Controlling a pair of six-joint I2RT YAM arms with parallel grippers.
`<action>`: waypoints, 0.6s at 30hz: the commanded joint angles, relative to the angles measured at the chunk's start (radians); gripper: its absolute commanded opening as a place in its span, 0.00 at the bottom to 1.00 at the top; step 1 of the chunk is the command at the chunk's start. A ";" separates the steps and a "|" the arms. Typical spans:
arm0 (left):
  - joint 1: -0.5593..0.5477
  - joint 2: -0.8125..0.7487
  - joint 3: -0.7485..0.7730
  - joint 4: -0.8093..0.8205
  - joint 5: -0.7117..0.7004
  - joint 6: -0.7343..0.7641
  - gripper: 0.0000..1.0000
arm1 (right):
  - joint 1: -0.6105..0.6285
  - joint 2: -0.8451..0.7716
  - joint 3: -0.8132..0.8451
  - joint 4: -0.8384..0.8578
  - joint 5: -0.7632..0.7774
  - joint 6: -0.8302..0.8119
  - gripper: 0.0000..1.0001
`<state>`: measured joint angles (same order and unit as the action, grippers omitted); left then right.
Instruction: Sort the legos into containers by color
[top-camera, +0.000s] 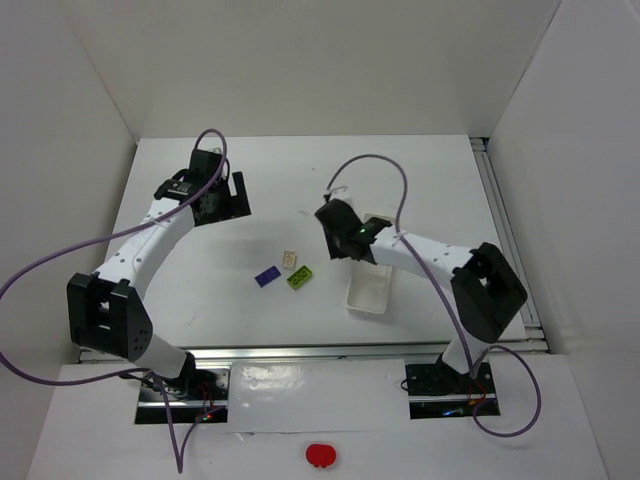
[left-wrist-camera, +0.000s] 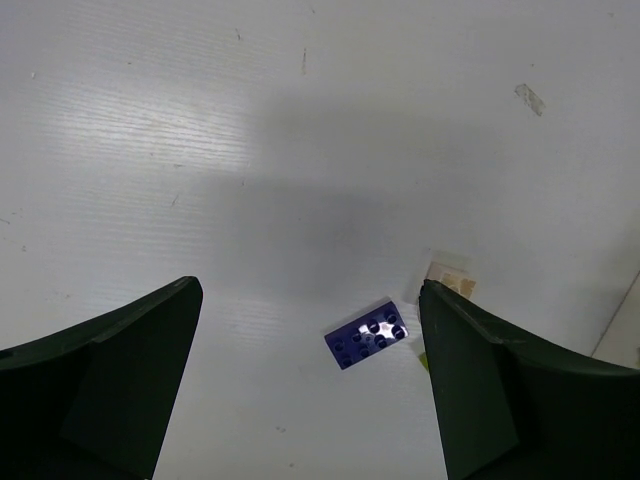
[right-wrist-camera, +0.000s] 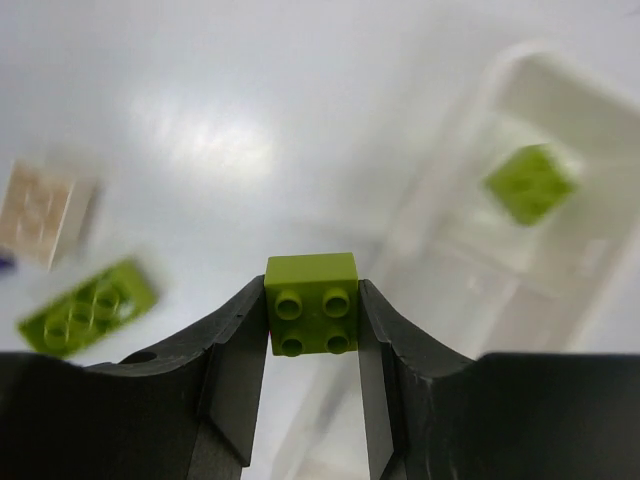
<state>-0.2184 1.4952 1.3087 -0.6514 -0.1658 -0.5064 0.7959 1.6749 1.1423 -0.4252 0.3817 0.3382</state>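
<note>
Square lime brick (right-wrist-camera: 312, 318), four studs, glossy: clamped in right pincer (right-wrist-camera: 312, 292), near white tray (top-camera: 368, 296) (second lime brick (right-wrist-camera: 528, 183) lying inside, blurred). Long lime brick (top-camera: 299, 277), dark blue brick (top-camera: 267, 276), cream brick (top-camera: 290, 260): loose on surface (top-camera: 230, 290), clustered close together beside tray. Left pincer (left-wrist-camera: 310, 288): spread wide, gripping nothing.

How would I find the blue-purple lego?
On the white table, left of the tray, three legos lie close together. The blue-purple lego is leftmost and the only dark one, beside a cream one and a green one.
</note>
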 joint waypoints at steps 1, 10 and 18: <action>0.005 0.019 0.012 0.001 0.029 -0.021 1.00 | -0.118 -0.081 0.027 0.020 0.114 0.140 0.31; 0.005 0.019 0.012 0.001 0.029 -0.021 1.00 | -0.302 -0.032 0.037 0.048 0.089 0.202 0.35; 0.005 0.019 0.021 -0.008 0.038 -0.012 1.00 | -0.313 0.032 0.114 0.036 0.143 0.182 0.79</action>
<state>-0.2184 1.5059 1.3087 -0.6525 -0.1406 -0.5056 0.4847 1.6962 1.1904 -0.4046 0.4767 0.5117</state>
